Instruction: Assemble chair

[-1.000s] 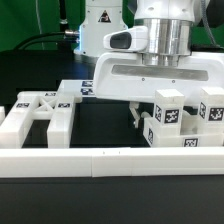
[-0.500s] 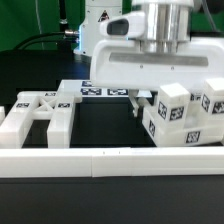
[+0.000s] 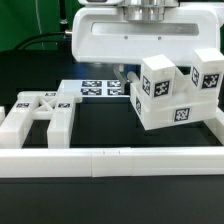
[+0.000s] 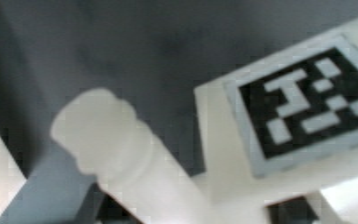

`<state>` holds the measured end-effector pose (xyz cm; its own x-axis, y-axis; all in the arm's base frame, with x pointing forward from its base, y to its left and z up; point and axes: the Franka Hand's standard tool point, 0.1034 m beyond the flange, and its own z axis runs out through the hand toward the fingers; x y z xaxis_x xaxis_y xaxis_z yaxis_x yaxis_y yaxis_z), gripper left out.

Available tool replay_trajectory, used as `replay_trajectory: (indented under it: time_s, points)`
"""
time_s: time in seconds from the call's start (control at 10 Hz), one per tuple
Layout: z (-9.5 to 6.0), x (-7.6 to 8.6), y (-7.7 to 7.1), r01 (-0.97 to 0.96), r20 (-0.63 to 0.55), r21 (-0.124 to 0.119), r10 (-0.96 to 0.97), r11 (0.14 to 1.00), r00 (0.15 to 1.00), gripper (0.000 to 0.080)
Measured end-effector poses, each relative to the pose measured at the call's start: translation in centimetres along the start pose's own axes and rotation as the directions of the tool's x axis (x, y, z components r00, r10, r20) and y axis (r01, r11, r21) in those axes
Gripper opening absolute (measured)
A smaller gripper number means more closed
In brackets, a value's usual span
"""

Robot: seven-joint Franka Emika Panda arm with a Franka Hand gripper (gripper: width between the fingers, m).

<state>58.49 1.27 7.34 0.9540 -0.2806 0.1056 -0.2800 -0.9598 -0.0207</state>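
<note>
The gripper [image 3: 131, 84] has its jaws drawn narrow on a chunky white chair part [image 3: 172, 95] and holds it clear of the table, tilted, at the exterior view's right. The contact itself is mostly hidden behind the part. The wrist view, blurred and very close, shows one black-and-white tag [image 4: 314, 98] on a white face, with a rounded white shaft [image 4: 119, 150] beside it; what that shaft belongs to cannot be told. Just beside the gripper, toward the exterior view's left, the marker board [image 3: 95, 88] lies flat. Further left a second piece of the chair, an open frame piece [image 3: 35, 115] with tags on top, rests on the table, well apart from the held one. A long white border rail [image 3: 100, 160] runs across the front. The table [image 3: 100, 125] is black, and behind it hangs a green backdrop [image 3: 30, 25] with dark cables [image 3: 40, 42] in front of it
</note>
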Motion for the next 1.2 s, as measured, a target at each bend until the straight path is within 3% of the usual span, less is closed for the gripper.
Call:
replay_trajectory:
  time_s: [0.2, 0.3, 0.4, 0.5, 0.6, 0.7, 1.0, 1.1, 1.2]
  points:
    - [-0.1, -1.3, 0.4, -0.019, 0.216, -0.002, 0.019, 1.0, 0.976, 0.0309]
    - [-0.3, -1.4, 0.8, -0.083, 0.284, -0.03, 0.088, 0.996, 0.955, 0.0309]
    - [-0.9, -2.3, 1.7, -0.103, 0.389, -0.086, 0.129, 0.991, 0.912, 0.031]
    - [-1.3, -2.2, 2.2, -0.091, 0.449, -0.123, 0.137, 0.988, 0.883, 0.031]
    - [-1.4, -1.7, 2.3, -0.073, 0.474, -0.123, 0.123, 0.99, 0.872, 0.031]
    - [-1.5, -2.5, 3.0, -0.073, 0.548, -0.143, 0.14, 0.987, 0.825, 0.031]
    - [-1.0, -2.6, 4.3, -0.069, 0.662, -0.186, 0.177, 0.98, 0.728, 0.031]
    - [-1.2, -3.9, 4.9, -0.09, 0.721, -0.253, 0.25, 0.963, 0.646, 0.031]
    - [-1.1, -4.2, 5.4, -0.085, 0.769, -0.301, 0.294, 0.95, 0.568, 0.031]
